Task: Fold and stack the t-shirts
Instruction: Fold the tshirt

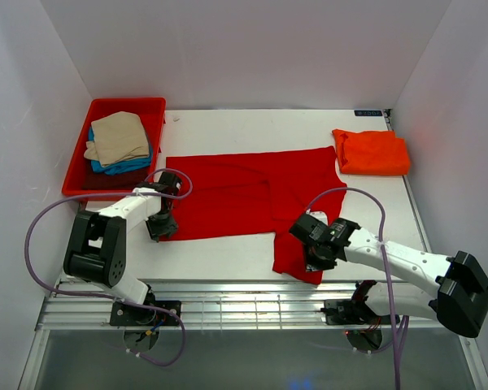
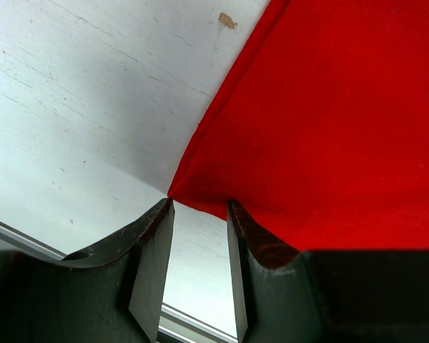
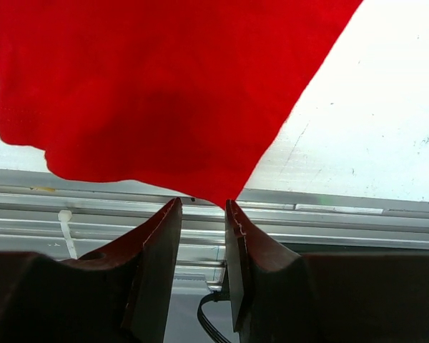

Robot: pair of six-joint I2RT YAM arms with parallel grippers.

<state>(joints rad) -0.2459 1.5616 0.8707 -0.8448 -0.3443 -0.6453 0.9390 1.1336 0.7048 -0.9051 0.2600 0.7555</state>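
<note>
Bright red t-shirt (image 1: 244,191) is what we find spread across the middle of the table (image 1: 244,130), lying mostly flat, with one flap running down toward the near edge on the right side. We see the left end effector (image 1: 161,227) low at the shirt's near left corner. In its wrist view the corner's tip sits right at the fingertips (image 2: 157,221). The jaws stand apart with bare table showing between them, so we read it as released. The right end effector (image 1: 315,262) is at the near right flap. From its wrist camera the pointed end of the cloth comes down to the gap between the fingers (image 3: 164,229), which are also parted and not pinching it. Metal rails (image 3: 329,221) along the table's near edge show behind it.

At the far right we see an orange-red t-shirt (image 1: 372,153) folded into a neat block, right next to the red one. In the far left corner a red tray (image 1: 126,102) holds a beige t-shirt (image 1: 118,138) folded on top of a blue t-shirt (image 1: 124,166).
</note>
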